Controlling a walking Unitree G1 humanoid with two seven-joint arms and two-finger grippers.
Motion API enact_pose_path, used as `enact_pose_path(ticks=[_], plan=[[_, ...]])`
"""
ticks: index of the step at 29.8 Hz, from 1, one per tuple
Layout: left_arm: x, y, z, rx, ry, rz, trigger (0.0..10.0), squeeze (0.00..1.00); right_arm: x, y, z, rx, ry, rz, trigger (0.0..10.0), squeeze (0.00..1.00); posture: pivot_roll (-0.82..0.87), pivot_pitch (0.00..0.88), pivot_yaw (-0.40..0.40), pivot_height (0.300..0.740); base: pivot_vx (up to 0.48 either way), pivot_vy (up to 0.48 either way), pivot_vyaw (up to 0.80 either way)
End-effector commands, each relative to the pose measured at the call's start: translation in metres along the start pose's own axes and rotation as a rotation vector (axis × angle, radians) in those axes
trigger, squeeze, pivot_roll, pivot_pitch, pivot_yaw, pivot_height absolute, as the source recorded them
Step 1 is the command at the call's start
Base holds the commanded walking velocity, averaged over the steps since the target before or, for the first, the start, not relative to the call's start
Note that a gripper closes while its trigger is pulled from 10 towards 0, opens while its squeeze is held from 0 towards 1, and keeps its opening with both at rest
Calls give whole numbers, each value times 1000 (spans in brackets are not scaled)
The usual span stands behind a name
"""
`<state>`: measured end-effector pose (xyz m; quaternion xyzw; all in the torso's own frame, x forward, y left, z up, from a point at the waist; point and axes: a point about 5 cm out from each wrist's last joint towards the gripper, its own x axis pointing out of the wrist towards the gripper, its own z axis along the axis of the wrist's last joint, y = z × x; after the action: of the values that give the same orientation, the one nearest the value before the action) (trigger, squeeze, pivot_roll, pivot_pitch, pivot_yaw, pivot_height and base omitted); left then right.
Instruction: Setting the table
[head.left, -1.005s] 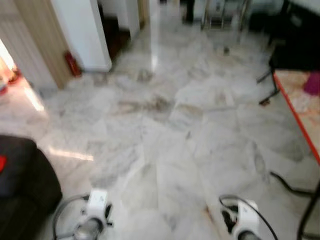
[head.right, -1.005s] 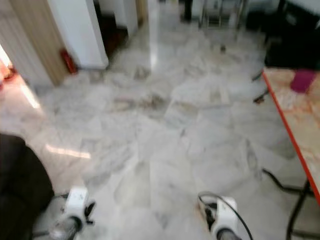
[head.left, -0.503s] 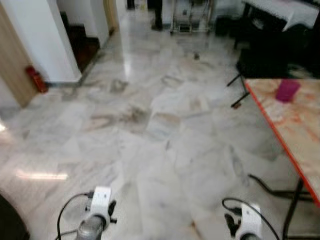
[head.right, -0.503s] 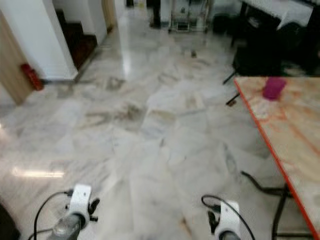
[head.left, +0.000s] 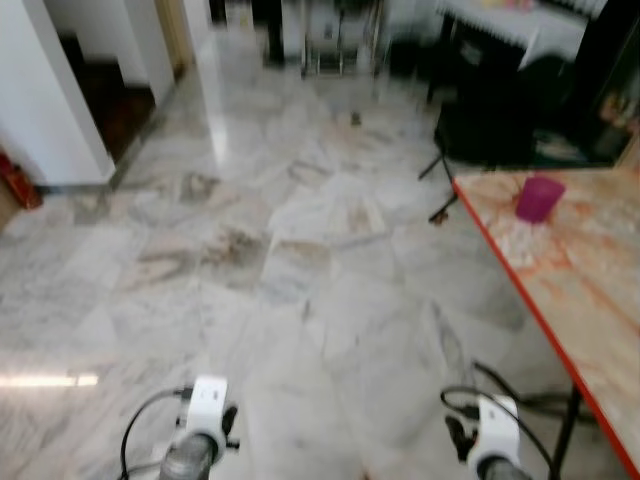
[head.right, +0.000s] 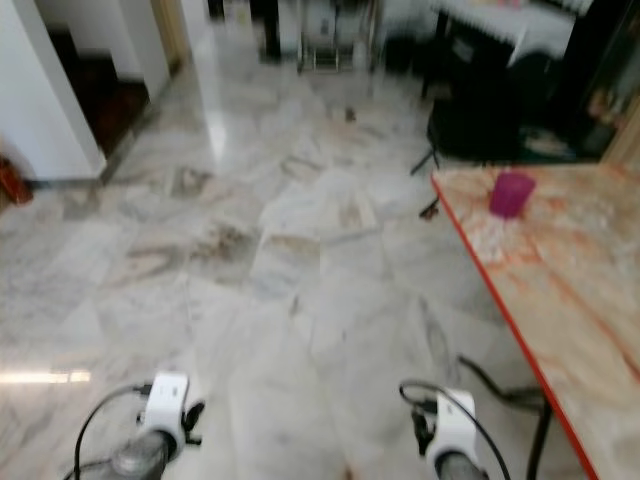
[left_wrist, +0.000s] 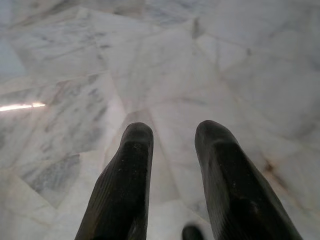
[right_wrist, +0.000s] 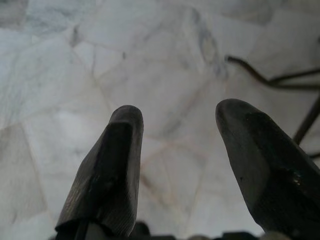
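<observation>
A table (head.left: 590, 290) with a marbled orange top and a red edge stands at the right. On its far corner sits a magenta cup (head.left: 539, 198). Both arms hang low at the bottom of the head views, the left wrist (head.left: 205, 405) and the right wrist (head.left: 494, 430) over the marble floor. In the left wrist view my left gripper (left_wrist: 172, 132) is open and holds nothing. My right gripper (right_wrist: 182, 115) in the right wrist view is open too, above bare floor.
White marble floor (head.left: 300, 280) stretches ahead. A white wall corner (head.left: 55, 110) and a dark doorway (head.left: 110, 95) stand at the left. Dark furniture (head.left: 500, 110) and a metal rack (head.left: 335, 40) lie at the back. Black table legs and a cable (head.left: 520, 395) run under the table.
The camera has swung to the right: the table and magenta cup have come further into view, and the dark seat at the left has gone out of view. Both grippers stay open.
</observation>
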<state>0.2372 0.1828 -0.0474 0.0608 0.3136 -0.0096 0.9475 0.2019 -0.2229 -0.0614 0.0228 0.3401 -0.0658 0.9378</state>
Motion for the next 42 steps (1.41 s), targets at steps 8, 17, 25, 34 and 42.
enact_pose_path(ticks=[8, 17, 25, 34, 42], plan=[[-3, 12, -7, 5, 19, 36, 10000, 0, 1, 9, 3, -24, -23, 27, 10000, 0, -22, 0, -15, 740, 334, 0, 600], [-3, 12, -7, -3, 19, 42, 10000, 0, 2, 9, 3, -24, -18, 35, 10000, 0, -18, 0, -22, 740, 333, 0, 148], [-4, 12, -10, -7, 22, 46, 10000, 0, 2, 10, 4, -30, -27, 42, 10000, 0, -16, 0, -26, 740, 331, 0, 0], [-4, 12, -10, -10, 21, 47, 10000, 0, 3, 10, 6, -15, -28, 40, 10000, 0, -17, 0, -26, 740, 332, 0, 0], [-4, 13, -9, -9, 22, 47, 10000, 0, 3, 9, 7, 10, -32, 30, 10000, 0, -17, 0, -21, 740, 333, 0, 0]])
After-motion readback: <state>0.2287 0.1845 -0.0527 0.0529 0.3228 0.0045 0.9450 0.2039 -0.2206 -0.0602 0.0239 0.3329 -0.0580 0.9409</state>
